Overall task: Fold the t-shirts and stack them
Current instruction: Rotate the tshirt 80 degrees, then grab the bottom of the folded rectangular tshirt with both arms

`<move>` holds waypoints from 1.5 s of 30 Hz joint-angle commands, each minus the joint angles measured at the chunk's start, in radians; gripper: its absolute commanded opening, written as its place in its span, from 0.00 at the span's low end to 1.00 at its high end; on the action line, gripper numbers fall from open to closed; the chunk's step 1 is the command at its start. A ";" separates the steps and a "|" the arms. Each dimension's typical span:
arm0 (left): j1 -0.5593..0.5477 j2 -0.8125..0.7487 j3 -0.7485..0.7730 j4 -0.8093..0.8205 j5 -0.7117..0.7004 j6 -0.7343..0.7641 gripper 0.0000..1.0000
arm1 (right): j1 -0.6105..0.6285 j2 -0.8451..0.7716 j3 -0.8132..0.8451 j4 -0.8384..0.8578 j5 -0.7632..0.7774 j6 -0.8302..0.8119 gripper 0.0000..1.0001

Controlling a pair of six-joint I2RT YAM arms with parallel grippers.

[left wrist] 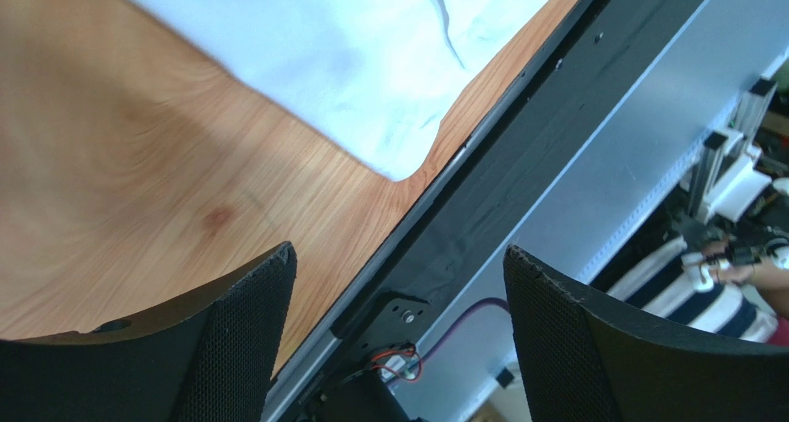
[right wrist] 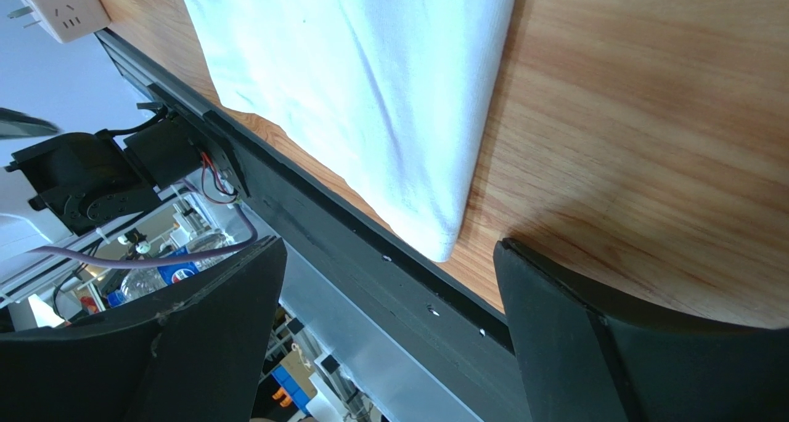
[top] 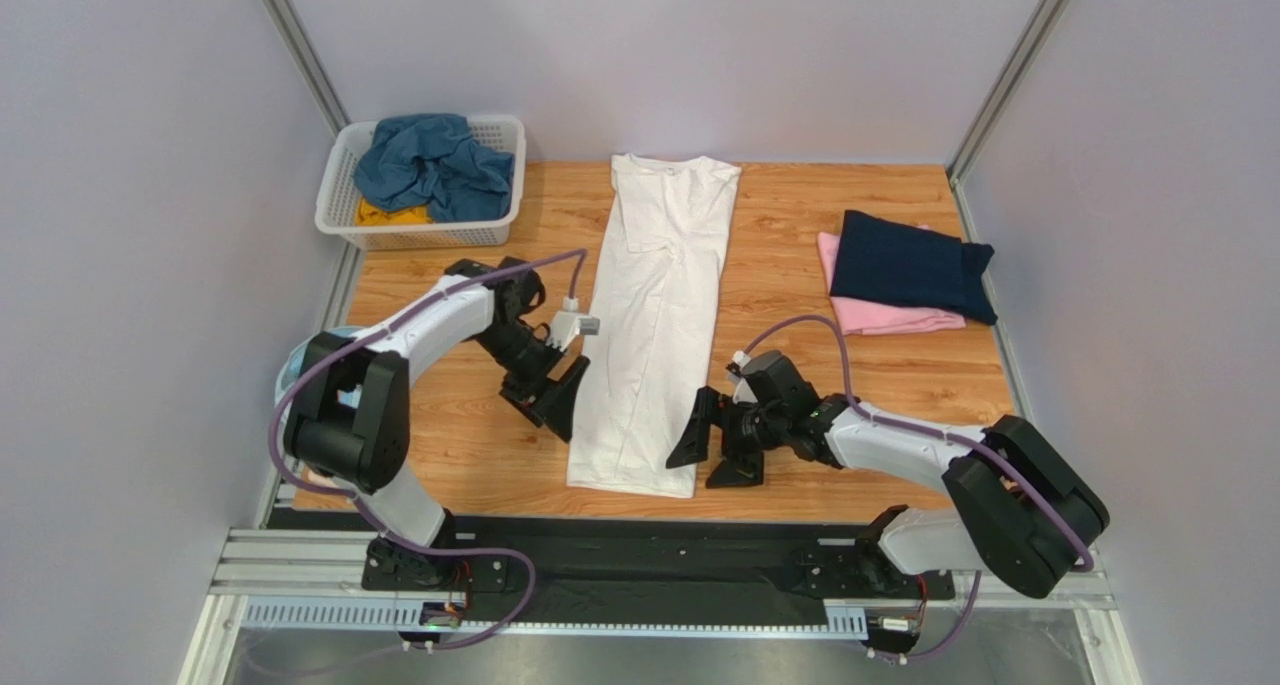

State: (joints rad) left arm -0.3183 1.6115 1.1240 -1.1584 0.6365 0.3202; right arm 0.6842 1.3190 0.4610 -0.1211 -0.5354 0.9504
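A large white t-shirt (top: 657, 318) lies folded lengthwise into a long strip down the middle of the wooden table; its near end shows in the left wrist view (left wrist: 370, 62) and the right wrist view (right wrist: 370, 80). My left gripper (top: 549, 403) (left wrist: 398, 283) stands open just left of the strip's lower half, holding nothing. My right gripper (top: 715, 448) (right wrist: 389, 274) stands open by the strip's near right corner, also holding nothing. A folded navy t-shirt (top: 912, 262) rests on a folded pink one (top: 887, 319) at the right. Teal-blue (top: 433, 160) and yellow (top: 388, 216) t-shirts lie crumpled in the basket.
The white slatted basket (top: 338, 190) stands at the back left corner. A light-blue object (top: 301, 358) sits partly hidden behind the left arm. A black rail (top: 631, 550) runs along the table's near edge. Grey walls enclose the left, right and back.
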 commanded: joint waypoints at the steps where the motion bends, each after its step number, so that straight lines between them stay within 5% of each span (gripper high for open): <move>1: -0.085 0.059 -0.018 0.089 0.060 -0.049 0.88 | 0.012 -0.001 0.002 0.054 0.023 0.036 0.90; 45: -0.214 0.211 -0.075 0.135 0.005 -0.135 0.68 | 0.012 0.163 0.087 0.103 -0.058 0.031 0.86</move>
State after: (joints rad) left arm -0.4824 1.8519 1.0382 -1.0279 0.6529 0.2050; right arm 0.6918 1.4757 0.5495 -0.0578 -0.6029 0.9798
